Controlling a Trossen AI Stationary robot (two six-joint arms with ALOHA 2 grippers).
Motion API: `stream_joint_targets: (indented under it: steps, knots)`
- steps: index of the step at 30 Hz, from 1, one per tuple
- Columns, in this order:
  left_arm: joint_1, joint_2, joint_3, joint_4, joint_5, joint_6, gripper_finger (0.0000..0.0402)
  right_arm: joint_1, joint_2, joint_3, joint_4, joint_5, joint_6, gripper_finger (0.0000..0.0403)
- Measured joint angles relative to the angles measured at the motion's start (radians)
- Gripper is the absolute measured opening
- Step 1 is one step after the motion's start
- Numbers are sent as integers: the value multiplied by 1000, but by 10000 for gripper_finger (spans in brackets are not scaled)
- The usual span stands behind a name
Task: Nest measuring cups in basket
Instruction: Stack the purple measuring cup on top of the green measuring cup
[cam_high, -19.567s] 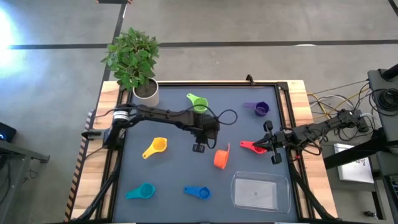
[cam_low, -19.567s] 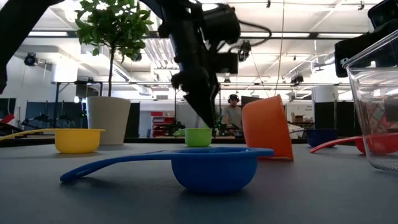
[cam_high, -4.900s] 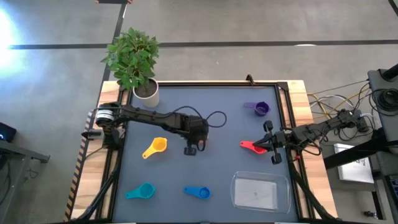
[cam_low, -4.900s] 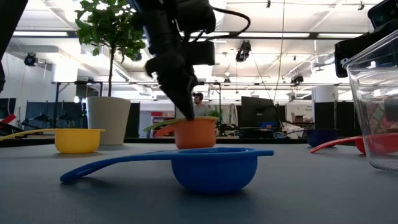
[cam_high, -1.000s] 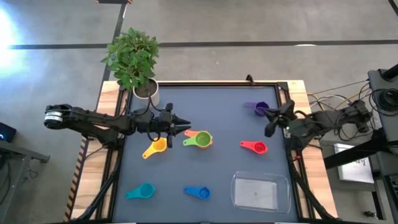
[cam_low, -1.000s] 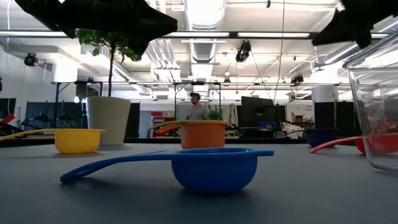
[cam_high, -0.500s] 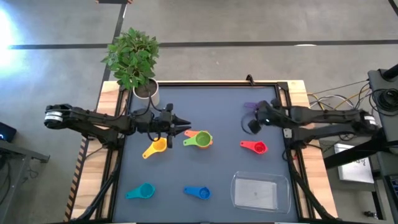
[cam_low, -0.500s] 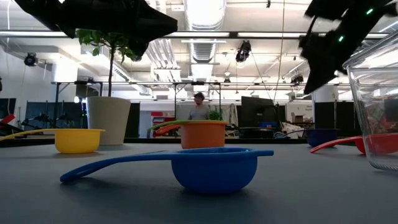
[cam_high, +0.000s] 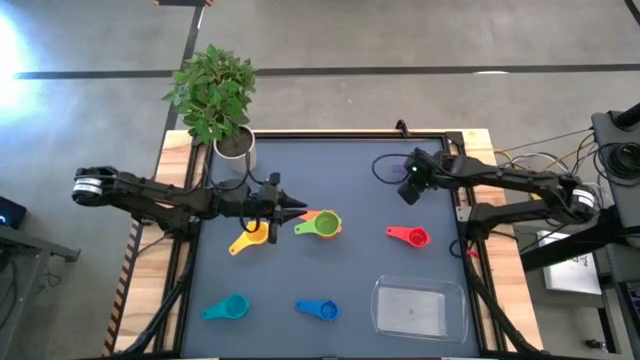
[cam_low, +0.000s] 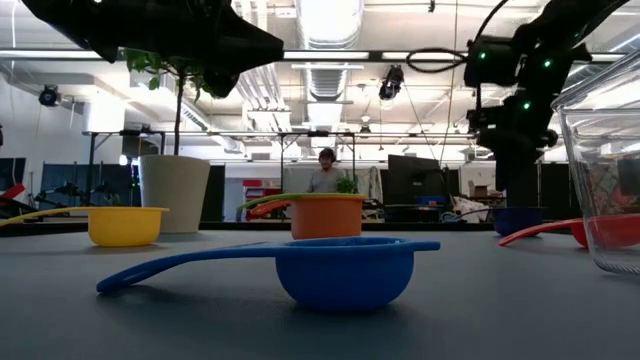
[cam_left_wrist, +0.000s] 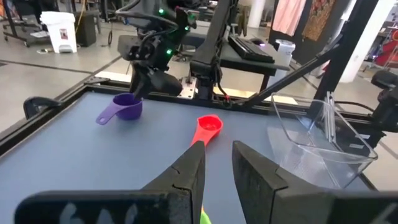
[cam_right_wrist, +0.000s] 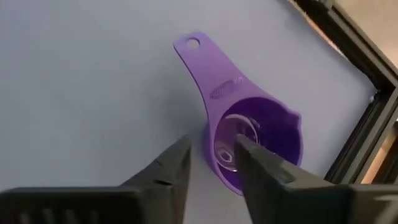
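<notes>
Right gripper (cam_right_wrist: 211, 165) fingers stand apart with a narrow gap, nothing between them; you are looking straight down past them at the purple measuring cup (cam_right_wrist: 249, 140). The near rim of its bowl sits right at the gap, so one finger could drop inside the bowl and the other outside the wall. The cup's long axis runs from the bowl, close to the table's black edge rail (cam_right_wrist: 348, 37), out along the flat handle, whose hole end points away from the rail toward open mat.

In the high view the right gripper (cam_high: 411, 180) hangs over the far right part of the table and hides the purple cup beneath it. That arm is stretched in from the right side, wrist bent down; the low view shows it standing near vertical above the cup.

The left gripper (cam_high: 293, 213) holds nothing, fingers a little parted, and waits high and level just beside the green cup (cam_high: 323, 226), which sits nested in the orange cup (cam_high: 312, 216).

The yellow cup (cam_high: 250, 238) lies near the left gripper, the red cup (cam_high: 409, 236) mid-right, the teal cup (cam_high: 226, 307) and blue cup (cam_high: 317, 309) along the near edge. The clear basket (cam_high: 418, 309) at the near right holds no cups.

The right arm is plainly nearer the purple cup; judged from this, the next move is a short descent and a pinch on the bowl wall.
</notes>
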Motion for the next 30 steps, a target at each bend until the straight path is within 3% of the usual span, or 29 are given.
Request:
stream_joint_targets:
  steps: [7,16,21,26,30]
  knots:
    - [-2,15,0,-1,0,-3,63,-38,127,0,6,0,-17,182]
    - [-1,17,0,0,0,-4,63,-108,270,0,37,0,-52,185]
    - [-1,17,0,-1,0,-4,63,-123,308,1,63,0,-77,141]
    - [-1,17,0,-1,0,-4,63,-107,297,1,65,0,-97,30]
    - [-1,20,0,-1,-1,-4,63,-62,244,10,68,-1,-64,11]
